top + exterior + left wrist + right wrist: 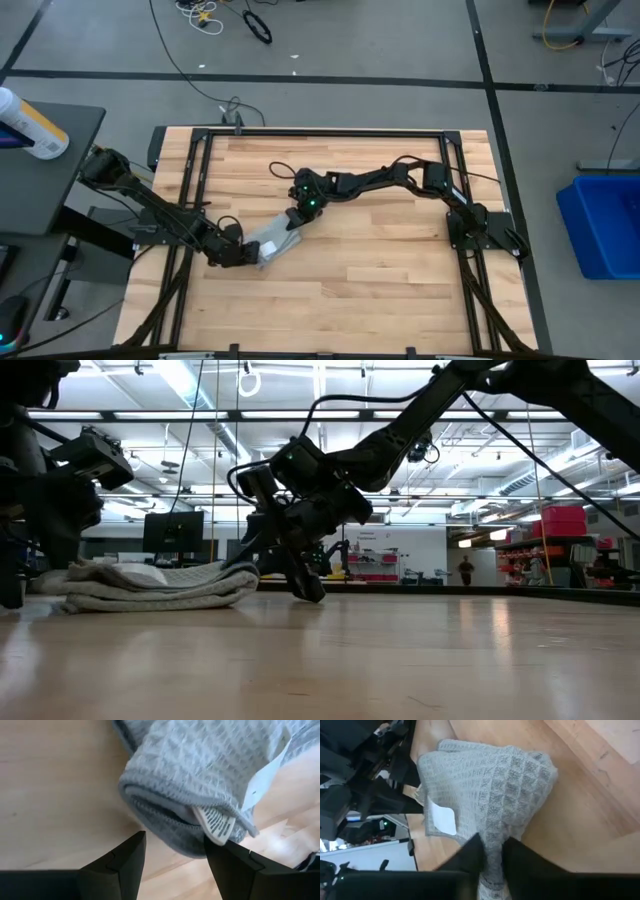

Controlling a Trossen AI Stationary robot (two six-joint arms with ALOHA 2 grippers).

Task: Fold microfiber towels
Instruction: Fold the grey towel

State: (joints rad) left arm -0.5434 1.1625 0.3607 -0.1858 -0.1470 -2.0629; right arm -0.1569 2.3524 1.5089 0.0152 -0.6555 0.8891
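The microfiber towel (270, 244), light grey with a waffle weave, lies folded in several layers on the wooden table, left of centre. A white tag (216, 822) sticks out of its folded end. My left gripper (175, 865) is open at the towel's left end, one finger on each side of the folded edge (165, 815). My right gripper (492, 857) reaches in from the right and is shut on the towel's other end. In the low view the towel (150, 585) lies flat, with my right gripper (305, 585) low at its end. My right gripper pinches a bunched corner of the towel (492, 840) between its two fingers. The fingers slant down from the table's far right. The rest of the towel lies slack on the table. My left gripper: I cannot tell whether a finger (227, 862) touches the folded end by the tag.
Black frame rails (320, 133) run around the tabletop. A spray bottle (30, 125) stands on a side stand at the left, and a blue bin (605, 225) sits off the table at the right. Bare wood (360, 300) stretches toward the near edge.
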